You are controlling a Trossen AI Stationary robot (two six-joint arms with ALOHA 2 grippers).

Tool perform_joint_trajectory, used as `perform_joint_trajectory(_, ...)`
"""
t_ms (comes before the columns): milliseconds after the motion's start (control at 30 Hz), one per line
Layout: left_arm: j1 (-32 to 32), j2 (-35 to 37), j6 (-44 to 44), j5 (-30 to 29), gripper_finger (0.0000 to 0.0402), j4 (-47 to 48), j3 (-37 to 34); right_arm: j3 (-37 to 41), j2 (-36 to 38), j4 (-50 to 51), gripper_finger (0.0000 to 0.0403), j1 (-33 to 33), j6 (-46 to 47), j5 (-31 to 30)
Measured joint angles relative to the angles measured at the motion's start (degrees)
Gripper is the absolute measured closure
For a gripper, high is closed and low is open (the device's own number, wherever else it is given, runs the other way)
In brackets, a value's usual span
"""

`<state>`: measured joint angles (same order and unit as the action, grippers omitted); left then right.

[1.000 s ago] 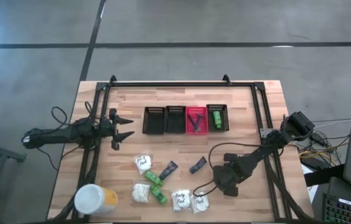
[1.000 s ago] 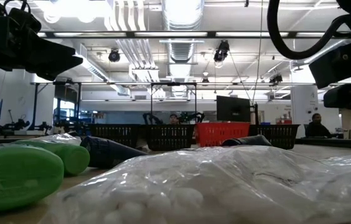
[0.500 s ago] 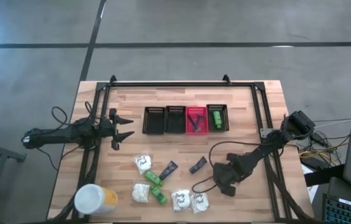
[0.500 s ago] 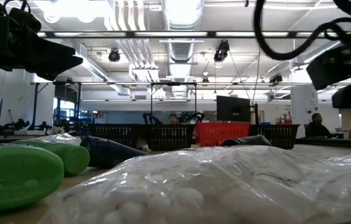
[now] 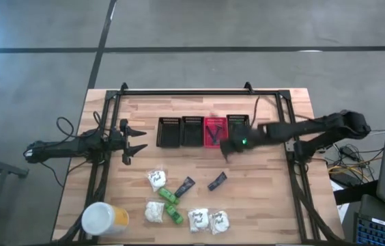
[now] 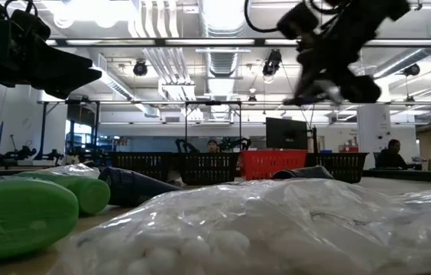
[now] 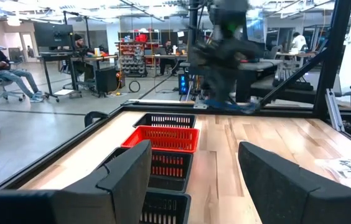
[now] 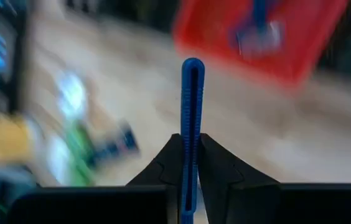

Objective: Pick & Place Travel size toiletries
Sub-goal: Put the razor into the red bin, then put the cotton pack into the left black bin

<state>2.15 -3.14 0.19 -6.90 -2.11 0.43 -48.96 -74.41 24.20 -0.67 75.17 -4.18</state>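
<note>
My right gripper hovers over the table just near the red basket and is shut on a blue razor. It shows high up in the low view. On the near half of the table lie white packets, green bottles and dark tubes. The red basket holds a razor. My left gripper waits open at the table's left side, touching nothing. My right gripper pinches the razor's thin blue ribbed handle between its two fingers. The handle sticks out forward past the fingertips, lying along them. The razor is lifted clear of the table. Its head does not show.
Several small mesh baskets stand in a row at the table's middle: two black, the red one, and a black one partly under my right arm. A large yellow container with a white lid sits at the near left corner.
My right arm has swung from the table's near right area toward the far edge and the left, rising as it went. It is now beside the red basket. The things lying on the table have stayed put.
</note>
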Motion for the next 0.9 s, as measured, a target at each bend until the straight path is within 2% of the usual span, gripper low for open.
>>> perform_joint_trajectory(167,0.01,-0.01,-0.01,0.0,0.0154,0.0,0.0,-0.4,-2.53,-3.67,0.0379,10.94,-4.6,0.08)
perform_joint_trajectory(300,0.02,-0.02,0.0,0.0,0.0154,0.0,0.0,-1.5,-7.84,-4.53,0.0376,15.18,-7.23,1.63)
perform_joint_trajectory(400,0.01,0.0,0.0,0.0,0.0154,0.0,0.0,-2.71,-11.91,-5.5,0.036,16.11,-8.65,3.11)
perform_joint_trajectory(600,0.02,0.01,0.0,0.0,0.0154,0.0,-0.02,-5.76,-16.74,-5.22,0.0301,16.15,-10.38,-0.28)
perform_joint_trajectory(800,0.0,-0.02,0.0,0.0,0.0154,0.0,0.0,-8.05,-17.6,-5.48,0.0247,16.59,-13.21,-3.21)
perform_joint_trajectory(900,0.0,-0.02,0.0,0.0,0.0154,0.0,-0.02,-8.82,-16.61,-4.76,0.0225,16.59,-18.31,-3.37)
